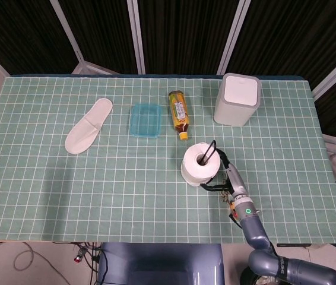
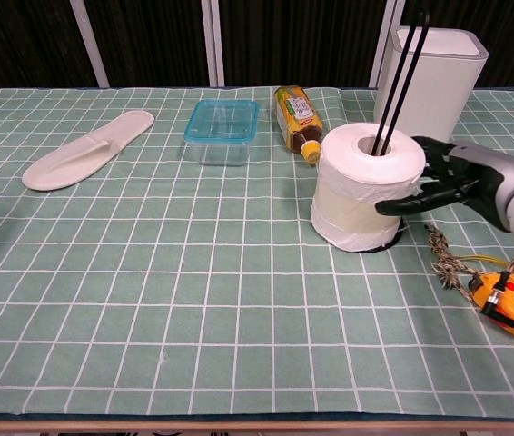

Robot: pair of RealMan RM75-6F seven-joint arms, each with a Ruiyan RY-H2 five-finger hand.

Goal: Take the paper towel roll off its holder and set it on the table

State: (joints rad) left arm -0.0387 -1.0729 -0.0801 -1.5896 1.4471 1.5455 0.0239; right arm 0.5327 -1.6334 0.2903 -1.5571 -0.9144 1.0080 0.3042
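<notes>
- A white slipper (image 2: 85, 151) lies far left on the green checked table (image 2: 193, 300).
- The blue container (image 2: 222, 129) and bottle (image 2: 297, 118) sit mid-table.
- The paper towel roll (image 2: 367, 185) stands upright on its black holder (image 2: 400, 73).
- The right hand (image 2: 440, 178), fingers spread, touches the roll's right side.
- A yellow tape measure (image 2: 511, 303) lies nearest the edge.

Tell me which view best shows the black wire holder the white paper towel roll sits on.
The chest view: the black wire holder rises side-on from the white paper towel roll. The head view looks down, foreshortening it to a short loop.
</notes>
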